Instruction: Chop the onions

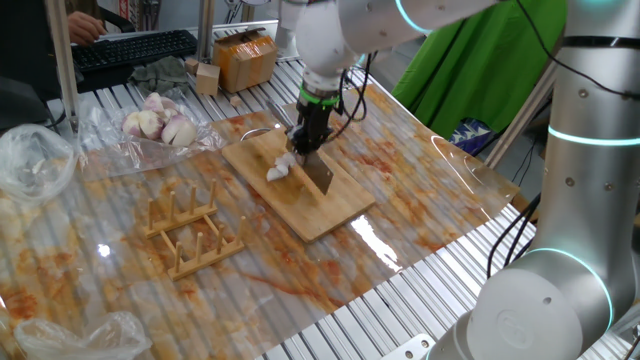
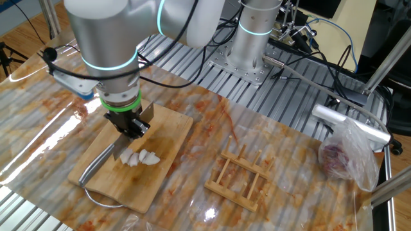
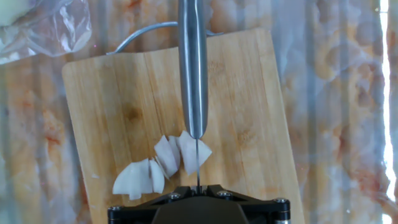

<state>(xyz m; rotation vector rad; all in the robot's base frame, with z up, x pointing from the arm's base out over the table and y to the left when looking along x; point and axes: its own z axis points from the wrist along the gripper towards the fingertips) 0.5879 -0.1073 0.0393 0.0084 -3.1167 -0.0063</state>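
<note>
On the wooden board [image 2: 151, 154], the onions [image 2: 141, 158] lie as a small cluster of pale chunks near its middle, directly below the gripper [image 2: 131, 127]. The gripper is clamped on a knife [image 3: 193, 68], whose blade edge comes down through the chunk at one end of the cluster in the hand view. A wooden rack [image 2: 241, 176] stands on the table, well apart from the board.

Ribbed metal table [image 1: 420, 300] under clear plastic sheet [image 1: 455, 165], stained orange-brown. Green cloth [image 1: 480, 70] hangs behind. Black keyboard [image 1: 135, 48] and cardboard box [image 1: 245, 58] at far edge. Cables [image 2: 321, 45] trail across table. Overhead light glares off sheet.
</note>
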